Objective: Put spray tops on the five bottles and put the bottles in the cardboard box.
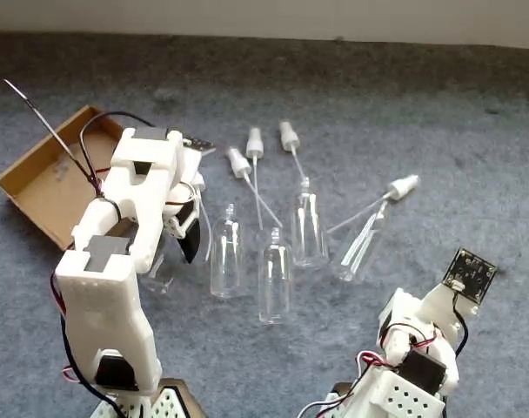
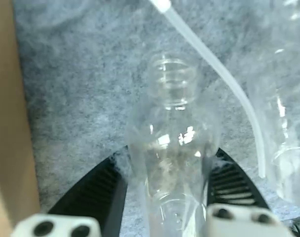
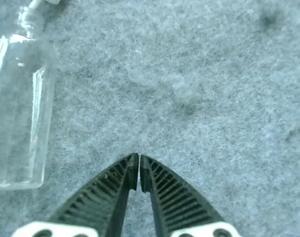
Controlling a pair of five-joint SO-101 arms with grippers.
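Observation:
My left gripper (image 2: 170, 158) is shut on a clear bottle (image 2: 172, 123) without a top, one black finger (image 2: 98, 197) on each side of its body. In the high view this bottle (image 1: 163, 261) lies on the carpet beside the cardboard box (image 1: 38, 187), under the left gripper (image 1: 173, 244). Three more open bottles (image 1: 225, 248) (image 1: 275, 274) (image 1: 306, 226) lie in the middle. A further bottle (image 1: 360, 244) has a spray top (image 1: 402, 185) at its neck. Three loose spray tops (image 1: 238, 161) (image 1: 254, 144) (image 1: 288, 135) lie behind them. My right gripper (image 3: 139, 170) is shut and holds nothing, close to a bottle (image 3: 19, 113).
Grey carpet covers the table. A spray top's thin tube (image 2: 229, 84) runs past the held bottle's neck. The box wall (image 2: 7, 123) is close beside the left gripper. The right arm (image 1: 421, 357) sits at the near right edge, with bare carpet around it.

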